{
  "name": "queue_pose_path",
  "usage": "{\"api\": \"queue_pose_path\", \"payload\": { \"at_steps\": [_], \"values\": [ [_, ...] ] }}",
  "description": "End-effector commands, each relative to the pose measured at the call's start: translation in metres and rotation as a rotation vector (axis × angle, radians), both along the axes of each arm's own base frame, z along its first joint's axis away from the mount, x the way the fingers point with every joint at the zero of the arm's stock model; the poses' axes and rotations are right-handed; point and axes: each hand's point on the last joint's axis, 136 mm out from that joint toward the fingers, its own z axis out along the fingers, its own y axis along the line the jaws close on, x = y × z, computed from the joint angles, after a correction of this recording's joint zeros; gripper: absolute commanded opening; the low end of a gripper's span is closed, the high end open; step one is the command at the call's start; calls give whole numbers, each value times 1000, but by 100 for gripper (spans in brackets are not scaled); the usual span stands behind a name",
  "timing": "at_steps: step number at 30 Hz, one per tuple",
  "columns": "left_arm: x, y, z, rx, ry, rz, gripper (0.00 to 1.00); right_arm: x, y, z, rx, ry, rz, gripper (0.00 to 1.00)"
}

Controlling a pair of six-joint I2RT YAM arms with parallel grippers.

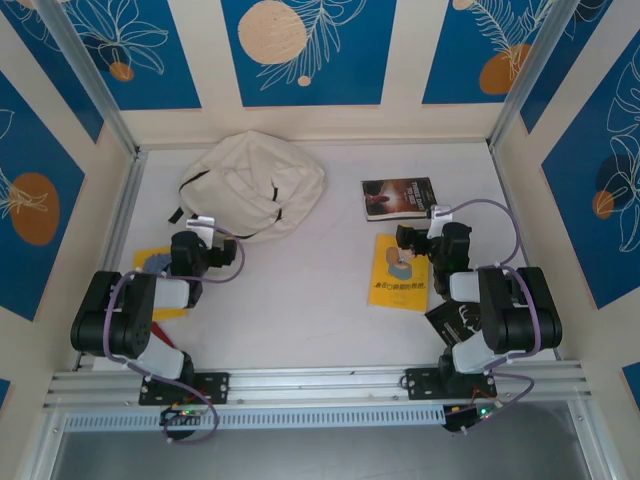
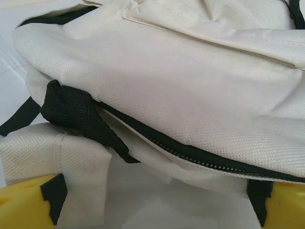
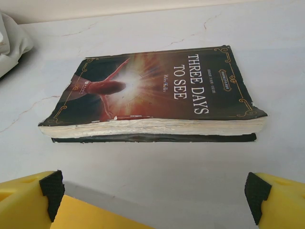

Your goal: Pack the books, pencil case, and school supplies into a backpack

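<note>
The cream-white backpack [image 1: 255, 185] lies slumped at the back left. In the left wrist view its fabric [image 2: 190, 81] and black zip [image 2: 205, 158] are right in front of my left gripper [image 2: 157, 212], which is open, with a padded strap [image 2: 81, 176] beside its left finger. My left gripper [image 1: 204, 230] is at the bag's near edge. A dark brown book [image 1: 400, 198] [image 3: 157, 90] lies flat just beyond my open right gripper [image 3: 155, 198] [image 1: 412, 238], untouched. A yellow book [image 1: 400, 272] lies under the right wrist. The pencil case and school supplies are out of view.
A second yellow book [image 1: 150, 268] lies under the left arm. A black book [image 1: 452, 320] sits under the right arm near the front rail. Walls close the table on three sides. Bare tabletop [image 1: 320, 290] lies between the arms.
</note>
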Motion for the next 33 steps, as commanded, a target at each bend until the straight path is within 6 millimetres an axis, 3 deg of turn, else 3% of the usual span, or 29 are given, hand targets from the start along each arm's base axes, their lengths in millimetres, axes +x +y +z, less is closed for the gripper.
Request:
{"api": "queue_pose_path", "payload": {
  "at_steps": [1,26,33],
  "values": [
    [15,-2,21,-22,-77,-11,99,9,1,12,14,-42,7,99],
    [15,-3,21,-24,-74,-12,99,10,1,11,15,-38,7,99],
    [17,-7,29,-16,-36,-41,99,7,-2,13,20,-58,-8,99]
  ]
}}
